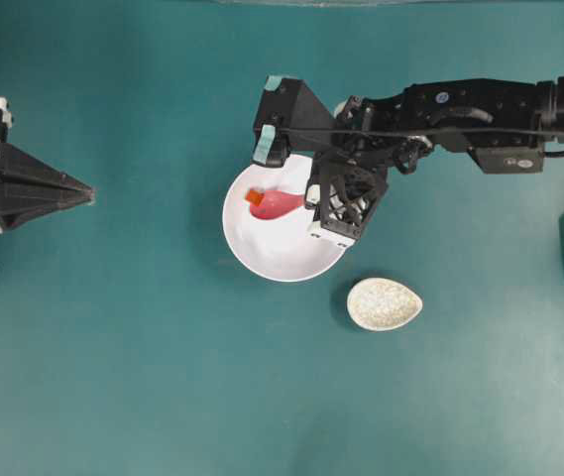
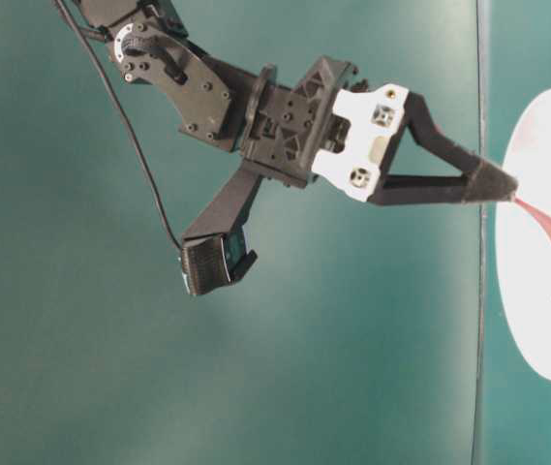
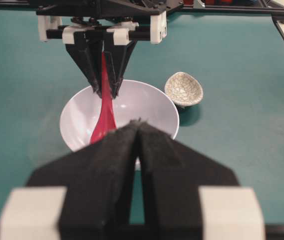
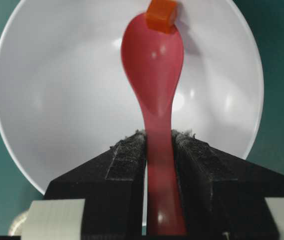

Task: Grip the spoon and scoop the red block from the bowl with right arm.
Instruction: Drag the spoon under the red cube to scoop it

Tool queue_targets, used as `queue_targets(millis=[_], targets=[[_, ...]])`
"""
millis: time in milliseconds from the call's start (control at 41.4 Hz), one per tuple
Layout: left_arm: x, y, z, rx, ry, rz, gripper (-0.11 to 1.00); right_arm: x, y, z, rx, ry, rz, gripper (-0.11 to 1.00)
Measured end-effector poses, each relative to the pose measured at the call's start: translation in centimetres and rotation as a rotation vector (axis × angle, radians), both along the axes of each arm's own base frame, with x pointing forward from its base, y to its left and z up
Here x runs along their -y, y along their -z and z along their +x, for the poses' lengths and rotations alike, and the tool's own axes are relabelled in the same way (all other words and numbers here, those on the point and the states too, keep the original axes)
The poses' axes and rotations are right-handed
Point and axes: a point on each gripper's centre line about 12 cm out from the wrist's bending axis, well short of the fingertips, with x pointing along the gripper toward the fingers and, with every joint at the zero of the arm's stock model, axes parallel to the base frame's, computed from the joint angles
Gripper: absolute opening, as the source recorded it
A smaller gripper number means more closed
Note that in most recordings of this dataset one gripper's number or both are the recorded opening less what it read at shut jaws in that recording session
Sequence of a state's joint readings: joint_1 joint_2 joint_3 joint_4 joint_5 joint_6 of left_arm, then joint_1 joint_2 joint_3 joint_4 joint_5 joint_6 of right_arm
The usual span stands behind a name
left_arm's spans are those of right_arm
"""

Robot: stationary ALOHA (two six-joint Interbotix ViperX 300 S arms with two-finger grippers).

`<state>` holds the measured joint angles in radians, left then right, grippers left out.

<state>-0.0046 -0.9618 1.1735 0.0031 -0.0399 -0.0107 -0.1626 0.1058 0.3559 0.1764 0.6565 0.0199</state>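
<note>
The right gripper (image 4: 159,150) is squeezing the spoon (image 4: 154,60) by its short handle, fingers (image 4: 127,165) closed partway on both sides. That is a good place to hold, but the spoon is looking hard, shiny and slippery, so it could twist. Its long line is running from 6 o'clock up to 12 o'clock in the wrist view. The tiny, orange block (image 4: 160,15) is touching its tip inside the white bowl (image 4: 42,100). The left gripper (image 3: 138,131) is resting shut, far away

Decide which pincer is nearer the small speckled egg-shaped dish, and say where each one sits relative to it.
The right. The right pincer holds the spoon over the white bowl just beside the speckled dish. The left pincer sits shut at the far table edge, across the bowl.
</note>
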Motion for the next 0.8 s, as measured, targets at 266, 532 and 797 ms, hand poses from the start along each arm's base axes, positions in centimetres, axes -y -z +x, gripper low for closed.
queue_targets(millis=[266, 532, 797], targets=[[0.0, 0.0, 0.0, 0.002, 0.000, 0.000, 0.00, 0.1, -0.5, 0.1, 0.037, 0.006, -0.007, 0.24], [0.0, 0.0, 0.0, 0.000, 0.000, 0.000, 0.00, 0.0, -1.2, -1.1, 0.055, 0.013, -0.010, 0.24], [0.0, 0.0, 0.0, 0.002, 0.000, 0.001, 0.00, -1.0, -1.7, -2.9, 0.160, 0.011, -0.035, 0.24]])
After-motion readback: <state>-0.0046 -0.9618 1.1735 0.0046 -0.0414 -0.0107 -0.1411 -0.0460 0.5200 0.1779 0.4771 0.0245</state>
